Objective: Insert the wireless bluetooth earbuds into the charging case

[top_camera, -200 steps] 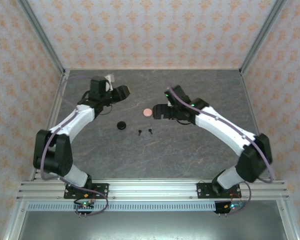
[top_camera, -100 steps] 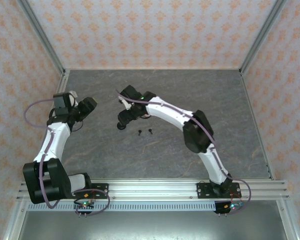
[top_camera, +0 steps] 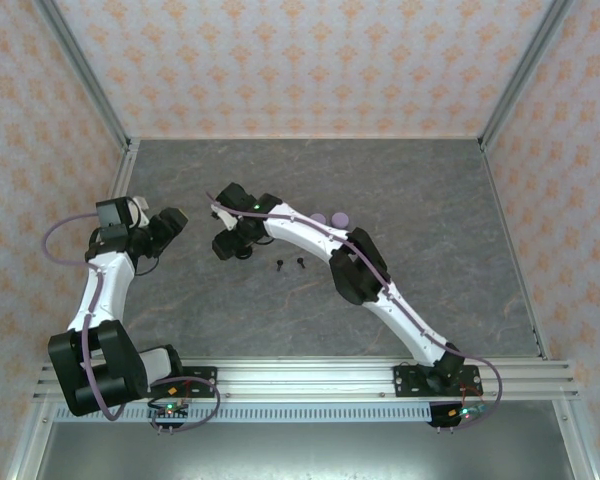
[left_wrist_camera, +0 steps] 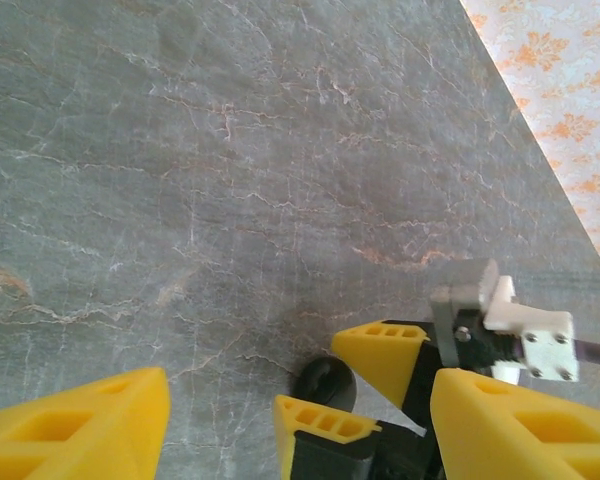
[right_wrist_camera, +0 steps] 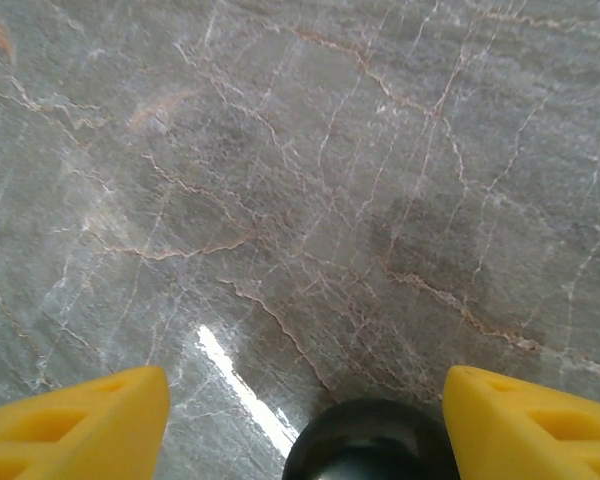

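Note:
Two tiny black earbuds point(top_camera: 279, 265) point(top_camera: 301, 263) lie loose on the grey stone table point(top_camera: 430, 200). Just left of them sits the black round charging case point(top_camera: 243, 251) point(right_wrist_camera: 370, 445) point(left_wrist_camera: 325, 382). My right gripper point(top_camera: 230, 243) point(right_wrist_camera: 307, 400) reaches across and stands open astride the case. One yellow finger point(right_wrist_camera: 535, 420) is close against the case and the other point(right_wrist_camera: 70, 425) stands well clear of it. My left gripper point(top_camera: 170, 226) point(left_wrist_camera: 300, 395) hangs open and holds nothing, left of the case and facing the right gripper.
Two lilac round discs point(top_camera: 318, 218) point(top_camera: 338, 217) lie behind the right arm's forearm. The right arm point(top_camera: 320, 240) spans the table middle diagonally. Metal posts and patterned walls point(top_camera: 300, 70) bound the table, with a rail along the near edge.
The right arm has swung far left across the table to the black case, its jaws narrowing. The left arm has pulled back leftward. The lilac discs now show; the pink disc does not.

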`<action>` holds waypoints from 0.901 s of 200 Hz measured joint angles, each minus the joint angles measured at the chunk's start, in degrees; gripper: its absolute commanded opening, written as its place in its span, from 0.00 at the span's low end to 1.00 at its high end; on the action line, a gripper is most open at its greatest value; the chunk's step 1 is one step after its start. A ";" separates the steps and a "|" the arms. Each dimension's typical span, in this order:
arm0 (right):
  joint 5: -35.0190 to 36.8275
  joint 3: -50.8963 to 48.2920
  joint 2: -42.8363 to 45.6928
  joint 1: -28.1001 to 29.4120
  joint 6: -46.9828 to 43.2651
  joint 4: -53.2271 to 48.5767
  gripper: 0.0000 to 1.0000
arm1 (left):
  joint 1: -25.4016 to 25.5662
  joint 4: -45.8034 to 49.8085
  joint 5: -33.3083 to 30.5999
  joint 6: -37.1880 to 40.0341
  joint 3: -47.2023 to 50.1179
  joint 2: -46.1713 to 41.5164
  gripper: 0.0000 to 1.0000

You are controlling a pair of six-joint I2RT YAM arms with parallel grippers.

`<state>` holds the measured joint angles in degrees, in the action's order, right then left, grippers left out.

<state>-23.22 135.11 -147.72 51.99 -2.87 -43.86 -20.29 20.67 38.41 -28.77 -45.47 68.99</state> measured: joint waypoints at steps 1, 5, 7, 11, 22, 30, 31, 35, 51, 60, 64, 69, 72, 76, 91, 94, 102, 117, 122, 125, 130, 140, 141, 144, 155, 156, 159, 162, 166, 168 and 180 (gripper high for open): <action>0.00 0.00 0.00 -0.02 0.00 -0.02 0.73 | 0.00 0.00 0.02 0.00 0.00 0.00 0.69; -0.02 0.00 -0.07 -0.02 0.00 -0.17 0.73 | 0.00 0.02 0.13 0.00 0.00 0.00 0.70; -0.02 0.00 -0.09 0.00 -0.02 -0.28 0.73 | 0.00 0.02 0.15 -0.02 0.00 0.00 0.70; -0.09 0.00 -0.09 0.00 -0.04 -0.42 0.72 | -0.02 0.02 0.15 -0.02 0.00 0.00 0.70; -0.31 0.00 -0.09 0.00 -0.28 -0.74 0.72 | -0.02 0.02 0.17 -0.02 0.00 0.00 0.70; -0.42 0.00 -0.09 0.00 -0.52 -0.98 0.70 | 0.00 0.02 0.17 0.00 0.00 0.00 0.70; -0.42 0.00 -0.09 0.00 -0.52 -1.03 0.70 | 0.00 0.02 0.17 0.00 0.00 0.00 0.70; -0.42 0.00 -0.09 0.00 -0.72 -1.25 0.70 | -0.02 0.02 0.17 0.00 0.02 0.00 0.70; -0.42 -0.26 -0.09 0.00 -1.33 -1.99 0.70 | -0.02 0.04 0.17 0.00 0.07 0.00 0.70; -0.48 -1.01 0.04 0.00 -1.75 -1.97 0.70 | 0.00 0.09 0.17 0.00 0.11 0.00 0.70; -0.42 -1.60 0.22 0.00 -2.08 -1.88 0.70 | 0.00 0.15 0.17 0.00 0.11 0.00 0.70; -0.37 -2.12 0.42 -0.02 -2.34 -1.51 0.70 | -0.02 0.20 0.17 0.00 0.15 0.00 0.70; -0.46 -2.58 0.70 -0.04 -2.56 -1.16 0.70 | 0.00 0.17 0.17 0.00 0.15 0.00 0.70; -0.57 -3.10 1.07 -0.04 -2.62 -1.03 0.70 | 0.00 0.20 0.17 0.00 0.17 0.00 0.70; -0.68 -5.75 2.58 -0.04 -3.32 -1.05 0.70 | 0.00 0.26 0.17 0.00 0.22 0.00 0.70; -0.72 -6.16 2.80 -0.04 -3.48 -0.92 0.70 | 0.00 0.31 0.17 0.00 0.22 0.00 0.70; -0.90 -7.21 3.43 -0.04 -3.80 -0.72 0.70 | 0.00 0.42 0.17 0.00 0.22 0.00 0.70; -1.33 -9.73 4.98 -0.04 -4.35 -0.50 0.70 | -0.02 0.63 0.17 0.00 0.22 0.00 0.70; -1.51 -10.40 5.38 -0.02 -4.52 -0.48 0.70 | 0.00 0.66 0.17 0.00 0.22 0.00 0.70; -1.62 -10.73 5.55 -0.02 -4.57 -0.50 0.70 | -0.02 0.63 0.17 0.00 0.22 0.00 0.70; -1.73 -11.23 5.86 0.00 -4.72 -0.48 0.70 | 0.00 0.63 0.17 0.00 0.22 0.00 0.70; -1.84 -11.98 6.23 0.02 -4.98 -0.24 0.70 | -0.02 0.66 0.17 0.00 0.22 0.00 0.70; -1.81 -12.07 6.27 0.02 -5.01 -0.22 0.70 | 0.00 0.63 0.17 0.00 0.22 0.00 0.70; -1.81 -12.22 6.36 0.07 -5.20 -0.20 0.70 | 0.00 0.66 0.17 0.00 0.22 0.00 0.70; -1.66 -12.79 6.60 0.13 -5.62 0.13 0.71 | 0.00 0.66 0.17 0.00 0.22 0.00 0.70; -1.64 -12.81 6.60 0.15 -5.64 0.15 0.71 | -0.02 0.66 0.17 0.00 0.22 0.00 0.70; -1.57 -12.90 6.67 0.24 -5.84 0.24 0.71 | 0.00 0.66 0.17 0.00 0.22 0.00 0.70; -1.42 -12.98 6.69 0.26 -5.99 0.26 0.71 | -0.02 0.66 0.15 0.00 0.22 0.00 0.70; -1.20 -13.03 6.75 0.35 -6.16 0.31 0.71 | 0.00 0.66 0.17 0.00 0.22 0.00 0.70; -1.11 -13.05 6.78 0.39 -6.25 0.35 0.72 | 0.00 0.66 0.17 -0.02 0.22 0.00 0.70; -0.13 -13.07 6.78 0.72 -6.80 0.35 0.73 | 0.00 0.70 0.17 0.00 0.22 0.00 0.70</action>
<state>-23.35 122.04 -140.94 52.71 -9.67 -43.51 -20.29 21.37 38.59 -28.77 -45.25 68.99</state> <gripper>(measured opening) 0.718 0.699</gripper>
